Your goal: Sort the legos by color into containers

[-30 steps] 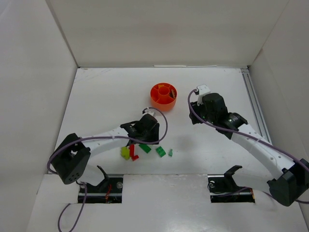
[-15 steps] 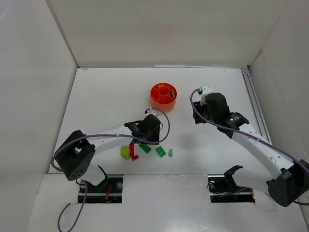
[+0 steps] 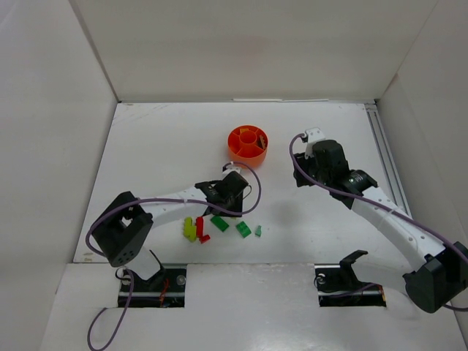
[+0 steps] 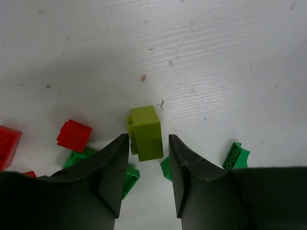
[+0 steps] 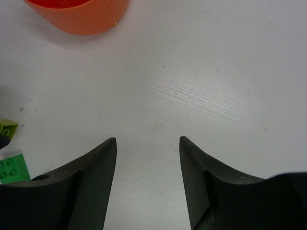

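Both jaws hold nothing: left jaws narrowly straddle small lime plastic brick, partly hiding small green plastic bricks; right jaws half-open.

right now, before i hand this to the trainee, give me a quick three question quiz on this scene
1. Which colour is the brick between the fingers of the left claw? A red, B lime, C brown.
2. True or false: the right claw holds a green brick.
3. Which lies nearer the arm bases, the orange dish or the loose bricks?
Key: 1 B; 2 false, it is empty; 3 the loose bricks.
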Controlling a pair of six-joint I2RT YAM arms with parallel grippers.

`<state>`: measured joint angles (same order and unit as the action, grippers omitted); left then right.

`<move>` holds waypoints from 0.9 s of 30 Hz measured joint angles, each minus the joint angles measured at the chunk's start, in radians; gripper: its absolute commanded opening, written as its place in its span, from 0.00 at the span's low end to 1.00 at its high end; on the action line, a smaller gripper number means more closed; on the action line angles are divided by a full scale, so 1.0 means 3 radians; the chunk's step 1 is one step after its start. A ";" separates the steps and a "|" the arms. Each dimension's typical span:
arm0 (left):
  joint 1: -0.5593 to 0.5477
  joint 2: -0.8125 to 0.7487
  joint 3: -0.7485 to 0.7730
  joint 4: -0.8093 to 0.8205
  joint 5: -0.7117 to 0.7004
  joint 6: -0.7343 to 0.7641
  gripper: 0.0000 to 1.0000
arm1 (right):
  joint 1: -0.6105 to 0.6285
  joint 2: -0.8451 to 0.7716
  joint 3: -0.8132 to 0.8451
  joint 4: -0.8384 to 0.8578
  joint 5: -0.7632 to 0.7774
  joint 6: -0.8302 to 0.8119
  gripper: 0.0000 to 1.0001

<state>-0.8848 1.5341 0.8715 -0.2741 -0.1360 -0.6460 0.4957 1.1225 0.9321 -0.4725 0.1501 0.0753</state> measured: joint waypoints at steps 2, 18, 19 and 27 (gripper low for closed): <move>-0.0006 0.0006 0.0001 -0.0018 -0.0004 0.0001 0.33 | -0.0013 0.0000 0.0000 0.0000 0.0000 0.0000 0.60; 0.0053 -0.0155 0.0404 -0.0229 -0.0287 -0.0028 0.13 | -0.0108 -0.0048 0.0000 -0.0001 0.0000 -0.0037 0.60; 0.0114 -0.0197 0.0476 -0.0230 -0.0313 -0.0017 0.13 | -0.0128 -0.0056 0.0000 -0.0001 0.0000 -0.0046 0.60; 0.0858 -0.0223 0.1160 -0.0135 -0.0375 0.0300 0.16 | -0.0243 -0.0062 0.0000 0.0001 0.0009 -0.0116 0.60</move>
<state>-0.6273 1.4673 1.2194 -0.3145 -0.2485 -0.5560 0.4229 1.1038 0.9321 -0.4721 0.1528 0.0406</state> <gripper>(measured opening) 0.254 0.601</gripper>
